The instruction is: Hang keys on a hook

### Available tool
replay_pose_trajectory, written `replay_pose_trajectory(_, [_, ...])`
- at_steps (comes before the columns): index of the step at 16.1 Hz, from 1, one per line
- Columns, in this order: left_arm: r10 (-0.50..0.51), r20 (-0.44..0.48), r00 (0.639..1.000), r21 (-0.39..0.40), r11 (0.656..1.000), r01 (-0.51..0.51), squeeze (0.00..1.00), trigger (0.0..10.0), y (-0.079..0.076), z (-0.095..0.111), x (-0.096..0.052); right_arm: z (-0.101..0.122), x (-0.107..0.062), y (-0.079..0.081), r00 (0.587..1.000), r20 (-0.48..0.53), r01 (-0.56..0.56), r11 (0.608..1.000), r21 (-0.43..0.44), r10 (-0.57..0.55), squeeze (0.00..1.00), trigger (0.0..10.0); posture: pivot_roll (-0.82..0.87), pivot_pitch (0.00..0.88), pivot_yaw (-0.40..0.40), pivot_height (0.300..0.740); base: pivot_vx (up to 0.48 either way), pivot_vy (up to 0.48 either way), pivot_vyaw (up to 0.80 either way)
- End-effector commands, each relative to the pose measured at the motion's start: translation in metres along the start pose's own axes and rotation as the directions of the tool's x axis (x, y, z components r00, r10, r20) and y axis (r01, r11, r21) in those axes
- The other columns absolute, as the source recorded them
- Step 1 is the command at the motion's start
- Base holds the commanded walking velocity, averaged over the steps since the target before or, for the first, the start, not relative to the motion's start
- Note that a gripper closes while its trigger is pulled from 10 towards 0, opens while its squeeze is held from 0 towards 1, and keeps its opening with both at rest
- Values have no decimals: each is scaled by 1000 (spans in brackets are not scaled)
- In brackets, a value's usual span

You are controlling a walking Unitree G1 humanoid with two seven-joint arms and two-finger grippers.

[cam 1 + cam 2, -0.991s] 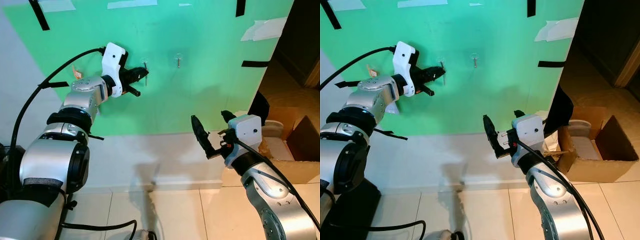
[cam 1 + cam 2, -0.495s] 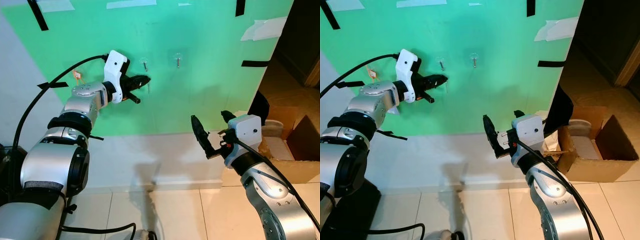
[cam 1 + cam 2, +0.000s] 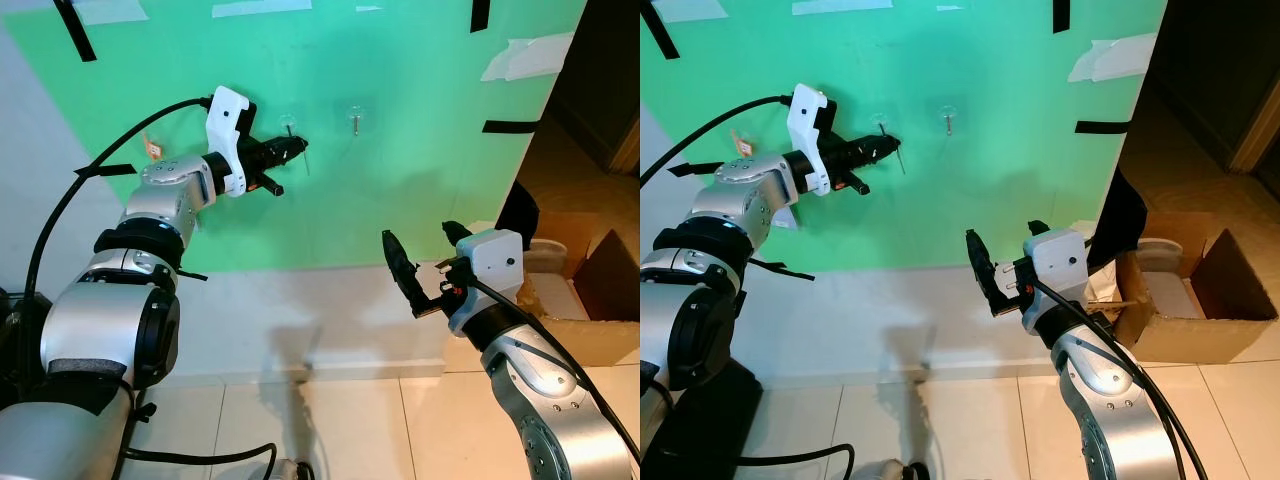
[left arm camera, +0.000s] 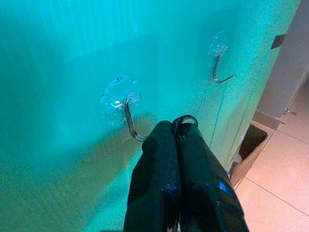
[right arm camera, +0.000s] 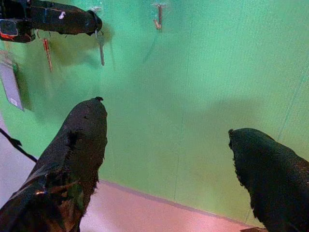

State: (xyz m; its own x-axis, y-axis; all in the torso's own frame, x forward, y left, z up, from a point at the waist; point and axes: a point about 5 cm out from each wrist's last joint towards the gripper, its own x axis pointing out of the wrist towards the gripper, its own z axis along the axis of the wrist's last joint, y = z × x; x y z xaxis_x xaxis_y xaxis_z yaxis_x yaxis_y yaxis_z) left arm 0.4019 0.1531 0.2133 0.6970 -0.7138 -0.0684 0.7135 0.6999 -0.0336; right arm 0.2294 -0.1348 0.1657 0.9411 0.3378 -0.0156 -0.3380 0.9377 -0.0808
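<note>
Key ring (image 4: 185, 119): thin metal loop pinched at the tips of the left gripper (image 3: 285, 150), black fingers pressed together on it. One key (image 5: 100, 47) dangles below the fingertips, blade pointing roughly down; in the right eye view it hangs slightly slanted.

Target hook (image 4: 126, 108): clear suction-cup hook with a metal J-shaped wire, stuck to the green wall panel (image 3: 400, 150). The ring sits just beside the hook's upturned tip, on the side away from the wall and slightly toward the second hook (image 4: 219, 60). Whether ring and wire touch cannot be told. Ring not yet over the tip.

Deciding relation, as judged: the hook's open end points up and outward, so the ring probably has to travel a little toward the first hook and the wall, clear the tip from above, then drop onto the curve. Left arm is the nearer one by far.

Right gripper (image 3: 425, 272): held low and well apart from both hooks, fingers spread wide, holding nothing.

Cardboard box (image 3: 1200, 300): on the floor at the robot's right, clear of the work.
</note>
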Motion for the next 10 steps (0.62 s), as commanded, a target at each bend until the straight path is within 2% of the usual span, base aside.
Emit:
replay_pose_trajectory(1, [48,46,998,0,999,-48,0,10000,7,15,-3,4,-1,1,1000,12,-2,1000,15,1,0,10000,-166,0,175,740,0,0,0])
replay_pose_trajectory(6, [187,19,982,1,982,-187,0,10000,18,14,-9,3,0,1,1000,10,-1,1000,17,1,0,10000,-161,0,174,740,0,0,0])
replay_pose_trajectory(10, [163,-31,986,30,986,-162,0,10000,17,5,-10,4,1,1,1000,13,0,1000,17,0,0,10000,-158,0,173,740,0,0,0])
